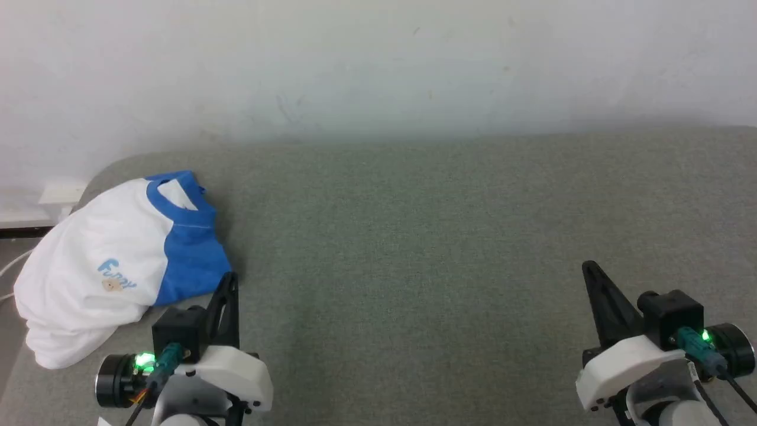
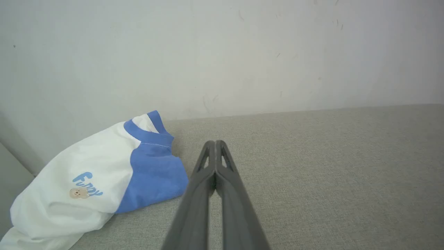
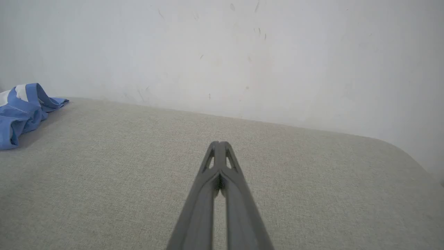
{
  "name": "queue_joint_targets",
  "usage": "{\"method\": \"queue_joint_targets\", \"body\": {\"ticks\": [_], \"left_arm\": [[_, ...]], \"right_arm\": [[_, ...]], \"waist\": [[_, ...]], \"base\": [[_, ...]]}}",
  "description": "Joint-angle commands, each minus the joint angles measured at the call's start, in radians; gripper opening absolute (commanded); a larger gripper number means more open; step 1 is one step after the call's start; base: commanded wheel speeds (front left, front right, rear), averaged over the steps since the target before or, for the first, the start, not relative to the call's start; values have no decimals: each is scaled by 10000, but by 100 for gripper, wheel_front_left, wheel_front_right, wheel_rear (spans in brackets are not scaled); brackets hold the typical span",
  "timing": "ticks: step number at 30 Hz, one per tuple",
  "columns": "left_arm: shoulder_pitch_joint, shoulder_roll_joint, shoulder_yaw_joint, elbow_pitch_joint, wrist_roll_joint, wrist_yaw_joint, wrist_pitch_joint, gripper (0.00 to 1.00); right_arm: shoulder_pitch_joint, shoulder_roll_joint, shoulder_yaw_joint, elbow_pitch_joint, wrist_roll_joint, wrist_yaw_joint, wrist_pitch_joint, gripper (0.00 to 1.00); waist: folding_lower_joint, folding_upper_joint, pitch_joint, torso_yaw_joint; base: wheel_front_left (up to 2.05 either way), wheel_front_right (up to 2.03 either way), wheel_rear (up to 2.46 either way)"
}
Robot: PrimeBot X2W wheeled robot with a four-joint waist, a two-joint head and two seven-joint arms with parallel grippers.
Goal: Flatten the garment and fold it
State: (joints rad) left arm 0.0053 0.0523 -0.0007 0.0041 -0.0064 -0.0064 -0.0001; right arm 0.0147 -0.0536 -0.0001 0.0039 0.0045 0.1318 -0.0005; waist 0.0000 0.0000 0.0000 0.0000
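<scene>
Shirt [image 1: 112, 260] lies bunched at the left edge of the grey cushion [image 1: 414, 266], collar farthest, just left of the left gripper [image 1: 229, 284], the nearer one; the right gripper [image 1: 589, 271] sits well apart. Both are pressed together, empty.

White-and-blue garment [image 1: 118, 260], grey-green woven surface [image 1: 443, 266], dark tools.

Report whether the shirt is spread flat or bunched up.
Bunched up: the garment lies as a rumpled mound at the left corner of the grey surface, blue sleeve crumpled beside the white chest.
</scene>
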Motion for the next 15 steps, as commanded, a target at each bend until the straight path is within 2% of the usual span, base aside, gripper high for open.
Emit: {"method": "queue_joint_targets", "body": {"ticks": [1,15], "left_arm": [[-53,-20,7,-41,64,64,1,0],[-53,-20,7,-41,64,64,1,0]], "right_arm": [[-147,34,1,-39,-45,-11,5,0],[-147,34,1,-39,-45,-11,5,0]], "waist": [[0,0,0,0],[0,0,0,0]], "base": [[0,0,0],[0,0,0]]}}
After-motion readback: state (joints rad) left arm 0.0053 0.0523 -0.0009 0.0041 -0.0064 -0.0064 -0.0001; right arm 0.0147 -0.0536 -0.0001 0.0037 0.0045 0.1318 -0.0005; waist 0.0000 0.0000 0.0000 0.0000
